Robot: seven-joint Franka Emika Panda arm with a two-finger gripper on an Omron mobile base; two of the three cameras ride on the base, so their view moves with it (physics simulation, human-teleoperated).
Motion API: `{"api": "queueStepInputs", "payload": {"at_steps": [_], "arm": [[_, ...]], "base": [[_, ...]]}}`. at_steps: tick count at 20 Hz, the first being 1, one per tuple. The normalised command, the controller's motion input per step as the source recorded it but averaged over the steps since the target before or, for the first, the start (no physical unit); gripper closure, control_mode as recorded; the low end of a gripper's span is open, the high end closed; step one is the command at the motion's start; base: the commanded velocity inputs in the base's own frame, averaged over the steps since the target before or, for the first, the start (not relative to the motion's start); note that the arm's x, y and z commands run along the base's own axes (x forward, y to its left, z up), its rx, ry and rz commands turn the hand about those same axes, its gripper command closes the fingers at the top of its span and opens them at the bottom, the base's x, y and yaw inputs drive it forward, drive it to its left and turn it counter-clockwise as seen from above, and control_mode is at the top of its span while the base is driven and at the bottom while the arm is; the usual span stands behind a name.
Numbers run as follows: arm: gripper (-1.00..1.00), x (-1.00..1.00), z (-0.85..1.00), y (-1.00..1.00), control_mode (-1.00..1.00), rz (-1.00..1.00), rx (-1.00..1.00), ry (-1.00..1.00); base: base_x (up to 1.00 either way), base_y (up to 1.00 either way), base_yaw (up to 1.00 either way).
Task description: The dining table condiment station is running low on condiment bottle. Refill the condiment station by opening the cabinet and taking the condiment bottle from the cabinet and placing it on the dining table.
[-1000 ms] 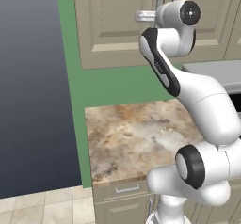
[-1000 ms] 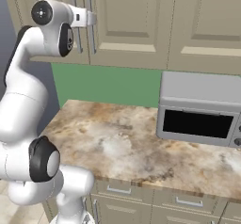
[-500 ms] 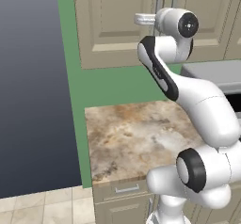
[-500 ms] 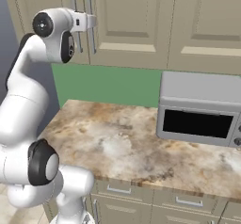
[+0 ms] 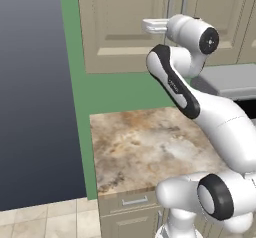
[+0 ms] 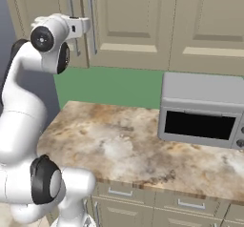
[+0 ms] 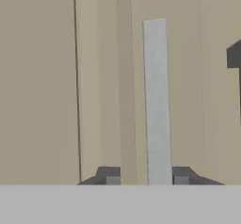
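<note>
We have our claw (image 7: 143,176) spread astride the beige cabinet's (image 7: 42,77) silver bar handle (image 7: 156,100), already pulling it open.

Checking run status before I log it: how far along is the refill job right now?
Done: the left cabinet door is slightly ajar. In hand: the claw is up at the cabinet, and the hand view shows a silver bar handle between its fingertips, with a gap on the left side only, so no grip. Left: grip the handle, open the door further, get the bottle out and carry it to the dining table.
</note>
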Motion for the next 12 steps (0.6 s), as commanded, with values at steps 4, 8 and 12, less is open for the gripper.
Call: {"api": "queueStepInputs", "payload": {"at_steps": [4,8,12], "arm": [[1.0,-0.69,-0.04,0.98,-1.0,0.06,0.0,0.0],[1.0,-0.73,-0.05,1.0,-1.0,0.04,0.0,0.0],[1.0,-0.67,-0.06,0.99,-1.0,0.02,0.0,0.0]], "base": [[0.0,0.0,0.0],[0.0,0.0,0.0],[0.0,0.0,0.0]]}}
